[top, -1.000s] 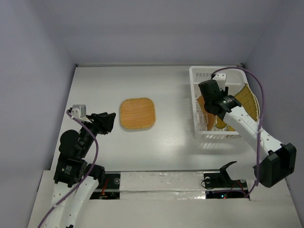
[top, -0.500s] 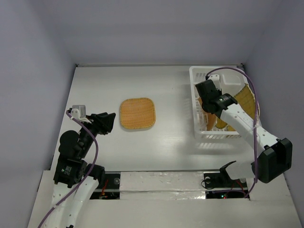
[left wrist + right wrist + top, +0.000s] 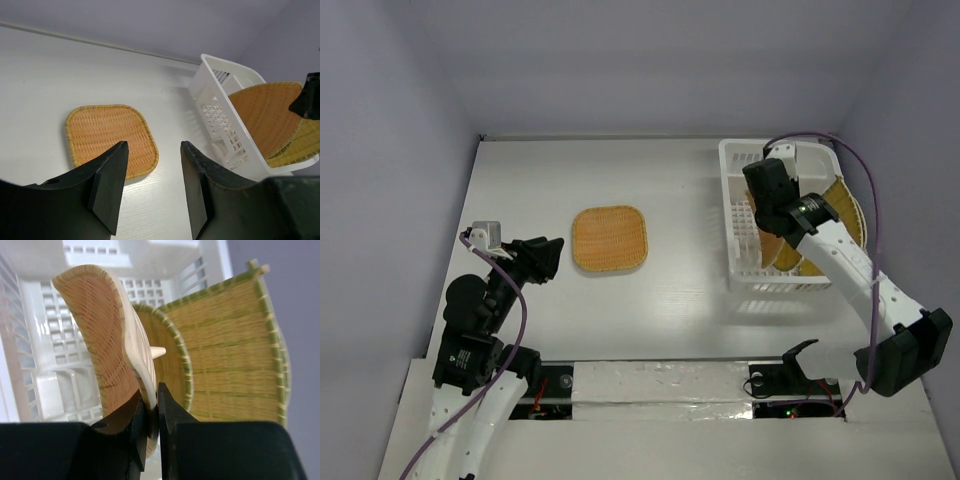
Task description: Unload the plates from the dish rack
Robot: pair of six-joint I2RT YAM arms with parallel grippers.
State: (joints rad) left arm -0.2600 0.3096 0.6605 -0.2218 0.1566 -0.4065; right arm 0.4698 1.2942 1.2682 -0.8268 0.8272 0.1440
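White table [image 3: 670, 180], dish rack [image 3: 730, 160]: right tool [image 3: 150, 399] newly tight on plate [image 3: 100, 330].

In the right wrist view, the right gripper [image 3: 151, 401] hides the bottom edge of the fan-shaped plate [image 3: 105, 345] pinched between its fingers. That plate covers most of a round plate [image 3: 172, 360] behind it. The large mat [image 3: 235, 355] beyond is blurred, its lower edge lost behind the gripper's dark body. From above, the right arm [image 3: 830, 245] crosses the dish rack [image 3: 760, 284], so the fingertips and much of the plates are hidden. In the left wrist view, the left gripper [image 3: 152, 165] covers the near edge of the square plate [image 3: 107, 132], and the rack runs off the right edge.
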